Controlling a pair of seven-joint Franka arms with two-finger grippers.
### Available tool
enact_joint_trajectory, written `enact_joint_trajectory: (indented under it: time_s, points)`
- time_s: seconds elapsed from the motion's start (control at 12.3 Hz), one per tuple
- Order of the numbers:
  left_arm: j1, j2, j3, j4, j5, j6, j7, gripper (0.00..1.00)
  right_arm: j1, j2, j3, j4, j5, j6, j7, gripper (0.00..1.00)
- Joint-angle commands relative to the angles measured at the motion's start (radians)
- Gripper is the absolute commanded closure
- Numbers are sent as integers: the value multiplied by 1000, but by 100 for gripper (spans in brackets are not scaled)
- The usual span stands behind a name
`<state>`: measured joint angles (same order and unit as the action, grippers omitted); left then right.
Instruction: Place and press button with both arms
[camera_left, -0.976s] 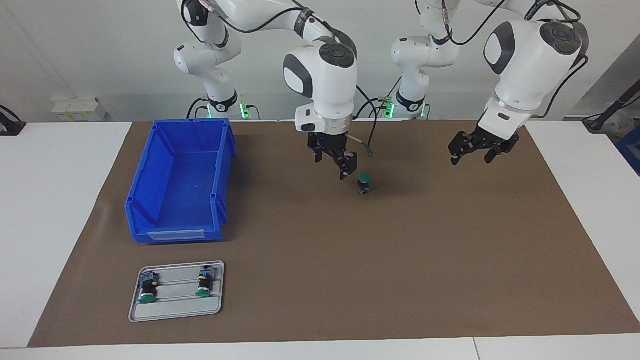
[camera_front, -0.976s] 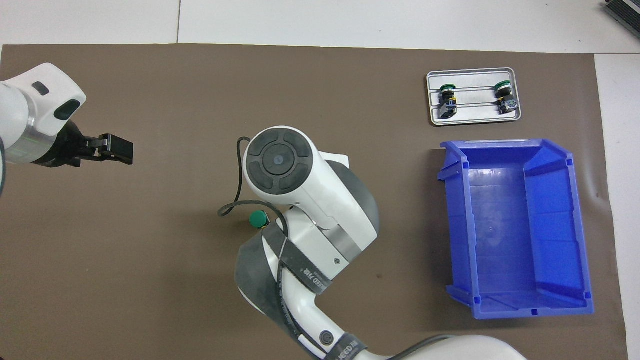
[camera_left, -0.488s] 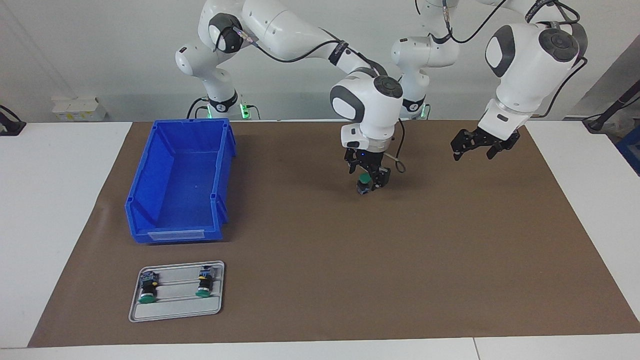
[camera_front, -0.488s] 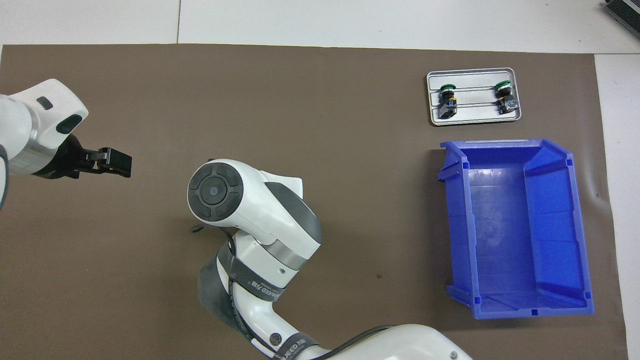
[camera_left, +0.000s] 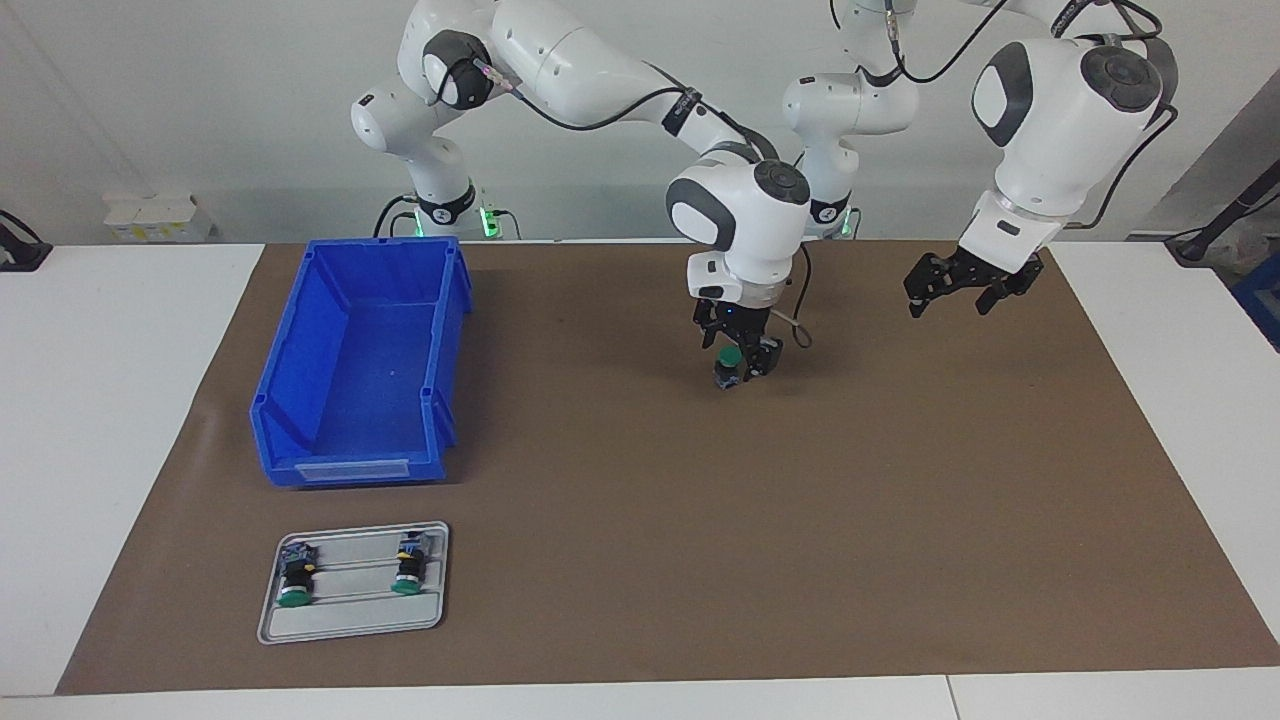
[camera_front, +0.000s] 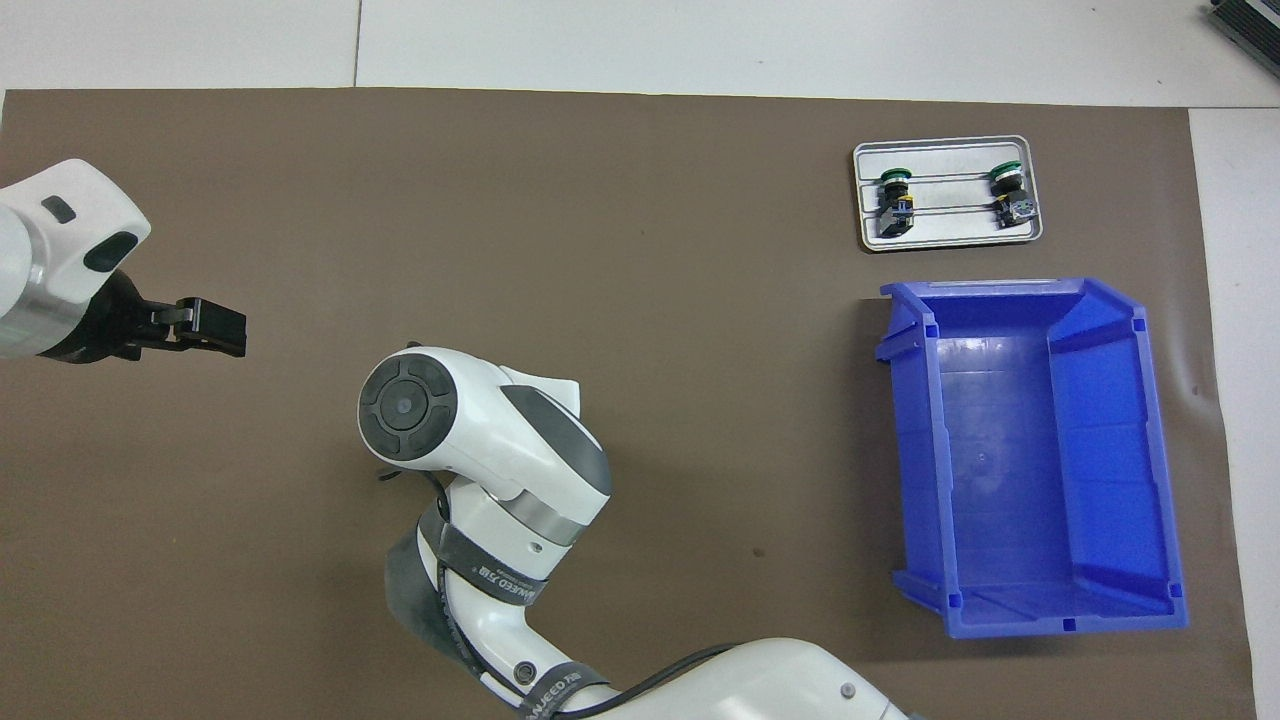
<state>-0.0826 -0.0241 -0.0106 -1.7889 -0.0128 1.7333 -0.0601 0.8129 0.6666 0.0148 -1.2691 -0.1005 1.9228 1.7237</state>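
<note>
Right gripper (camera_left: 738, 358) now coming down above button (camera_left: 729, 366), fingers apart; left gripper (camera_left: 950, 293) apart over bare mat (camera_left: 900, 480).

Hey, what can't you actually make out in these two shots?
- Button: hidden in the overhead view by the right arm's wrist.
- Right gripper: same view, hidden under that wrist; facing view too small to show whether it grips.
- Tray buttons: markings too small in both views.
</note>
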Motion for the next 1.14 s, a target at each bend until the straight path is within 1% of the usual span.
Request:
enact_joint_trajectory:
  time_s: [0.0, 0.16, 0.24, 0.33, 0.49, 0.89, 1.06]
  points:
    - [12, -22, -8, -20, 17, 3, 10, 0, 0, -15, 4, -48, 5, 67, 49, 9]
    - [7, -22, -9, -20, 17, 6, 14, 0, 2, -31, 5, -97, 19, 106, 65, 12]
    - [9, -22, -9, -20, 17, 8, 22, 0, 5, -45, 5, -130, 19, 111, 68, 13]
    - [12, -22, -9, -18, 17, 11, 20, 0, 5, -50, 5, -140, 21, 107, 69, 14]
    - [12, -29, -9, -23, 17, -10, 10, 0, 11, -51, 5, -142, 21, 105, 71, 17]
    - [14, -33, -8, -23, 17, 5, 10, 0, 25, -51, 7, -142, 24, 108, 88, 24]
    - [12, -33, -9, -23, 17, 5, 10, 0, 25, -53, 7, -142, 31, 111, 89, 29]
